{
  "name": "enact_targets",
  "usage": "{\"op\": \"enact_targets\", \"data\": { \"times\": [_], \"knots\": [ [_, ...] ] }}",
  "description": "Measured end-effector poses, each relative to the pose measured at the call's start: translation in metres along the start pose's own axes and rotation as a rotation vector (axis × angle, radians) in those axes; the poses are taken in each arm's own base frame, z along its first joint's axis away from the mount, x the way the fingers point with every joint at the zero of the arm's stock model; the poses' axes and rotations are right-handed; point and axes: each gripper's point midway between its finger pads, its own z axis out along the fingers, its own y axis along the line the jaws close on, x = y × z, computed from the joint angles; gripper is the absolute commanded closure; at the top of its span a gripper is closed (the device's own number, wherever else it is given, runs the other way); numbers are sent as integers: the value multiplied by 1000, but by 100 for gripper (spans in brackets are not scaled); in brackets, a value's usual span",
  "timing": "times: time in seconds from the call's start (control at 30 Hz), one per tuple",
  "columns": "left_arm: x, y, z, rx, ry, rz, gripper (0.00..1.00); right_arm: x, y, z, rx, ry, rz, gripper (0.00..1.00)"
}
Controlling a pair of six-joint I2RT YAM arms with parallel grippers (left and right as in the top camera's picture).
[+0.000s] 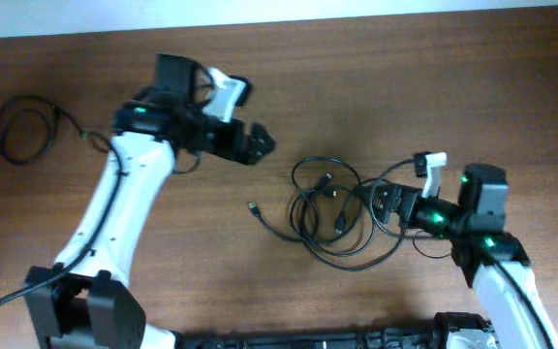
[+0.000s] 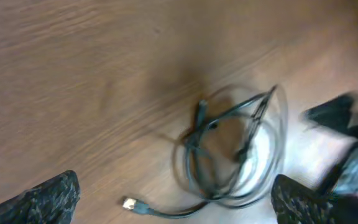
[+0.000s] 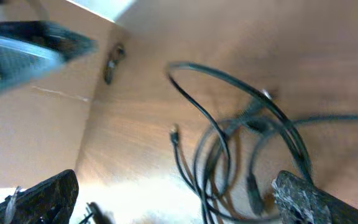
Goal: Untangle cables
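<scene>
A knot of thin black cables [image 1: 332, 215] lies looped on the wooden counter [image 1: 453, 78], right of centre, one plug end [image 1: 253, 207] trailing out to its left. The right gripper [image 1: 387, 206] sits at the knot's right edge, its fingers [image 3: 303, 199] spread wide and gripping nothing. The left gripper [image 1: 258, 145] hangs up and left of the tangle, also spread apart and empty. A lone coiled cable [image 1: 22, 128] rests at far left.

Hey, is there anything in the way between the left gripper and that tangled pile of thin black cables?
Nothing visible. Only bare brown wooden table lies between the open left gripper and the tangled thin black cables; one loose plug end sticks out on that side.
</scene>
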Motion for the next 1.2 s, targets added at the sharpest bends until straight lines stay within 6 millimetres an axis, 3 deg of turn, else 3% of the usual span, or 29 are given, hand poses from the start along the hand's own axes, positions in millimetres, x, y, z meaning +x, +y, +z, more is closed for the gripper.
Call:
{"op": "enact_targets", "data": {
  "times": [0.07, 0.17, 0.27, 0.3, 0.33, 0.37, 0.4, 0.43, 0.57, 0.6, 0.63, 0.7, 0.73, 0.83, 0.9, 1.0, 1.13, 1.2],
  "knots": [
    [-8, -19, 19, -98, 3, 187, 1, -10, 32, -20, -41, -95, -134, 0],
    [-19, -53, 47, -104, -13, 497, 1, -15, 71, -45, -92, -204, -295, 0],
    [-14, -69, 87, -76, 21, 623, 10, -14, 80, -51, -107, -228, -332, 1],
    [-5, -71, 110, -60, 57, 647, 30, -14, 80, -51, -107, -228, -331, 1],
    [1, -73, 121, -51, 78, 659, 44, -14, 81, -51, -110, -225, -332, 0],
    [7, -75, 135, -40, 99, 673, 94, -13, 81, -51, -112, -223, -332, 0],
    [22, -76, 154, -22, 148, 681, 100, -13, 81, -51, -112, -223, -332, 0],
    [29, -76, 165, -14, 171, 685, 100, -13, 81, -51, -112, -223, -332, 0],
    [22, -59, 165, -72, 168, 565, 100, -12, 80, -51, -111, -216, -323, 0],
    [0, -42, 151, -122, 112, 437, 100, -9, 79, -50, -113, -204, -311, 0],
    [-23, -27, 123, -166, 33, 328, 100, -5, 79, -49, -122, -189, -301, 0],
    [-54, -24, 65, -187, -102, 224, 100, -4, 78, -49, -121, -184, -295, 0],
    [-76, -42, 6, -175, -234, 204, 100, -5, 72, -47, -97, -183, -276, 0],
    [-97, -86, -113, -160, -499, 249, 100, 1, 31, -33, 32, -122, -120, 0],
    [-80, -96, -110, -91, -438, 246, 100, 4, 16, -25, 60, -80, -59, 0],
    [-68, -135, -105, 125, -407, 409, 100, 16, -10, -10, 100, 9, 58, 0],
    [-62, -156, -108, 235, -411, 517, 100, 28, -33, 3, 127, 89, 165, 0],
    [-56, -171, -112, 326, -414, 556, 100, 23, -37, 8, 121, 77, 213, 1]
  ]
}}
